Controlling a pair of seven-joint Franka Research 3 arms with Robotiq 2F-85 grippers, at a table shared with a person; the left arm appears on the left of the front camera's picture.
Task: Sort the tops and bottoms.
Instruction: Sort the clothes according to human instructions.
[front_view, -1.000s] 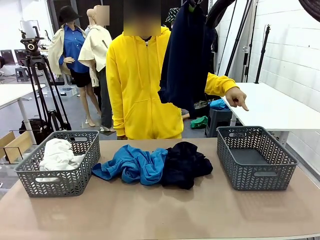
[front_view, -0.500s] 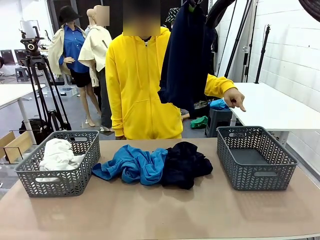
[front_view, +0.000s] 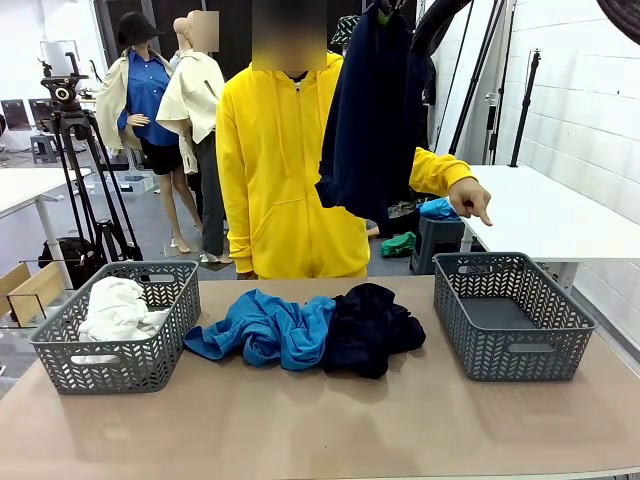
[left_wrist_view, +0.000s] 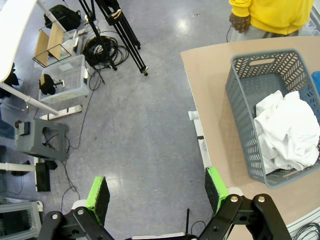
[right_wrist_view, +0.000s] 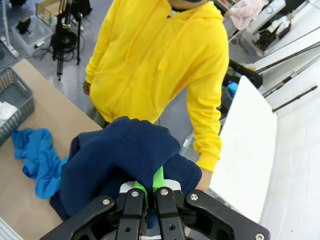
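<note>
One of the bottoms, a dark navy garment (front_view: 368, 110), hangs high above the table's far side. My right gripper (right_wrist_view: 152, 189) is shut on its top fold (right_wrist_view: 125, 155). The other dark navy bottoms (front_view: 370, 328) lie bunched on the table, touching the bright blue top (front_view: 262, 330) on their left. A white top (front_view: 115, 305) lies in the left grey basket (front_view: 60, 355). My left gripper (left_wrist_view: 156, 189) hangs open over the floor beside the table's left end, nothing between its green pads (left_wrist_view: 98, 194). It looks down on that basket (left_wrist_view: 236, 95) and the white top (left_wrist_view: 287, 132).
An empty grey basket (front_view: 505, 350) stands on the right of the table. A person in a yellow hoodie (front_view: 285, 170) stands at the far edge, one hand (front_view: 470, 197) pointing down toward the right basket. Bare tabletop (front_view: 320, 425) runs along the near side.
The person has shifted slightly to the right; the pointing hand holds its place. The hanging navy garment and both grippers have not moved.
</note>
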